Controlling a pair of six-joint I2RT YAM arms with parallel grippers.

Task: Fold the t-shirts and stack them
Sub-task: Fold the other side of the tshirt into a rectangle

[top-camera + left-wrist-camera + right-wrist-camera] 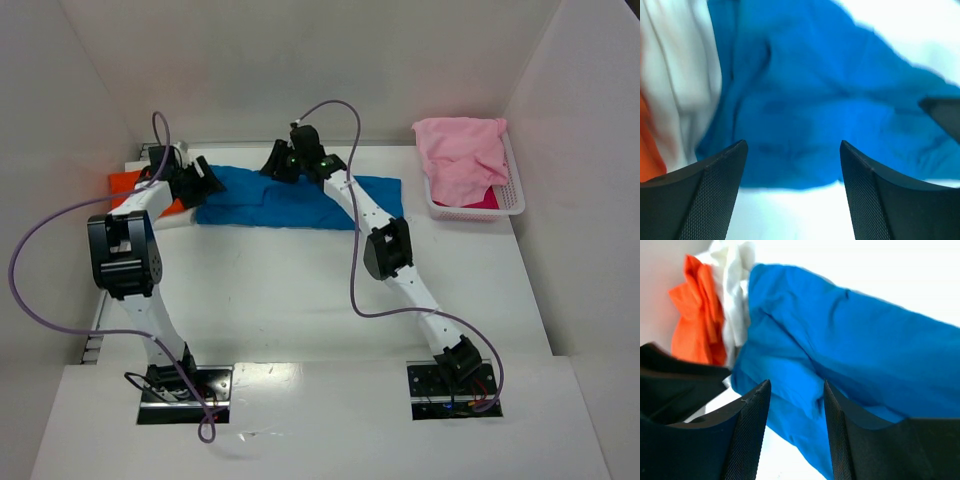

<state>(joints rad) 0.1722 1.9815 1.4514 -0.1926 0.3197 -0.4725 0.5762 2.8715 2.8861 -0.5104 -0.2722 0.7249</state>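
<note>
A large bright blue t-shirt [300, 200] lies crumpled across the back of the table. An orange t-shirt [125, 180] is bunched at its left end. A pale pink t-shirt [460, 155] is heaped in the basket at the back right. My left gripper [205, 183] hovers at the blue t-shirt's left end. In the left wrist view this gripper [792, 145] is open wide, with the blue t-shirt [815, 100] just beyond its tips. My right gripper [280, 163] is over the shirt's upper middle. It [795, 385] stands open, the blue t-shirt [850, 350] lying below its empty fingers.
The white plastic basket [515, 195] stands against the right wall. A white cloth [732, 290] lies between the orange t-shirt [695, 315] and the blue one. White walls close in the back and both sides. The two grippers are close together.
</note>
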